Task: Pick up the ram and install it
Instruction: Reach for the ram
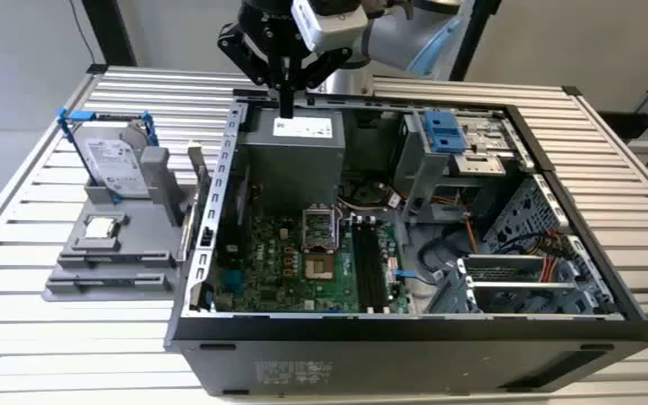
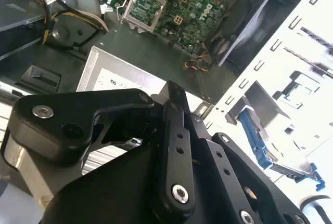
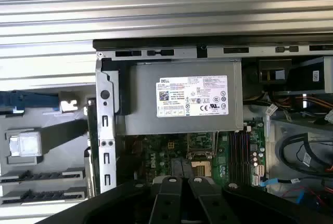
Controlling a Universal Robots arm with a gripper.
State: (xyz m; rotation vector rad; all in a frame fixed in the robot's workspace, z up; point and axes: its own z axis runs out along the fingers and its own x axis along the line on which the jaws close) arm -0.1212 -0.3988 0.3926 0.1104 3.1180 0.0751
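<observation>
— Slatted metal table [image 1: 43, 346] is carrying the open black PC case [image 1: 414, 350]. Where's the tool sitting?
— I'm hovering the black gripper [image 1: 288, 114] over the grey PSU box w/ white label [image 1: 290, 160]. Fingers are looking pinched together, nothing btwn them.
— And the expansion card?
— Thin dark expansion card is standing on edge in the grey holder [image 1: 116, 261], just outside the case wall. The card's lying toward the exterior view's left of the gripper, long axis running along that wall.

Bright even light, case [image 1: 414, 342] interior shadowy, second wrist view w/ glare (edge washed white)
</observation>
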